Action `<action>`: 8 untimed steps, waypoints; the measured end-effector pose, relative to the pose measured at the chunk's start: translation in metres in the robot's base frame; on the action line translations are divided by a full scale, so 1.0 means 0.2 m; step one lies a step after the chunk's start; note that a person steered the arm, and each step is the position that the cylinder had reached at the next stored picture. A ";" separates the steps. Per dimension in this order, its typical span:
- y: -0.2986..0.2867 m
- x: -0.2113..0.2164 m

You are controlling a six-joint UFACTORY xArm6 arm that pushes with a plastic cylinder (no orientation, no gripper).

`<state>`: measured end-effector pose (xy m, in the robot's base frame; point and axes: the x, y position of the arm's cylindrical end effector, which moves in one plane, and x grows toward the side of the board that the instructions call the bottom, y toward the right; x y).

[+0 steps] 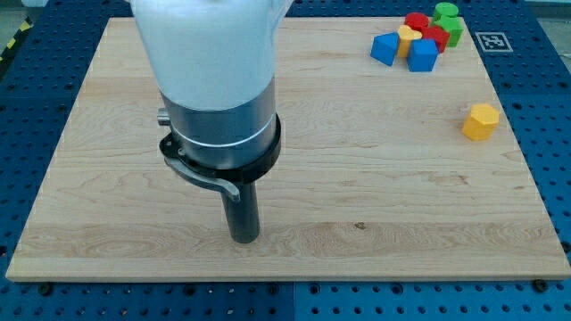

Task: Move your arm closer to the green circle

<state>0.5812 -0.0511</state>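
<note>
My arm comes down from the view's top, left of centre: a broad white housing, then a grey metal collar with a dark clamp ring, then the short dark rod. The rod stands upright, and my tip rests on the wooden board in its lower-left half, nearer the bottom edge than the top. The rod has no jaws to open or close and it touches no block; every block lies well apart from it, toward the view's right.

Around the tip the bare wood runs to the left edge, to the bottom edge and across the middle of the board. The board sits on a blue perforated table that shows past all its edges.

Toward the top-right corner is a tight cluster. A blue block sits at its left, a small yellow block just beside it, and a second blue block at the cluster's lower side. Two red blocks follow, one nearer the top edge and one just right of the yellow. The green circle is at the top edge, with another green block just below it; their exact shapes are hard to make out.

Alone near the right edge, below the cluster, a yellow hexagonal block sits with free wood all round it. A black-and-white marker tag lies at the top-right corner.
</note>
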 end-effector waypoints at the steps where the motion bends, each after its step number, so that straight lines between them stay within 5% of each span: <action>1: 0.01 0.00; 6: 1.39 -0.13; 8: 1.60 -0.33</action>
<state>0.5144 0.2694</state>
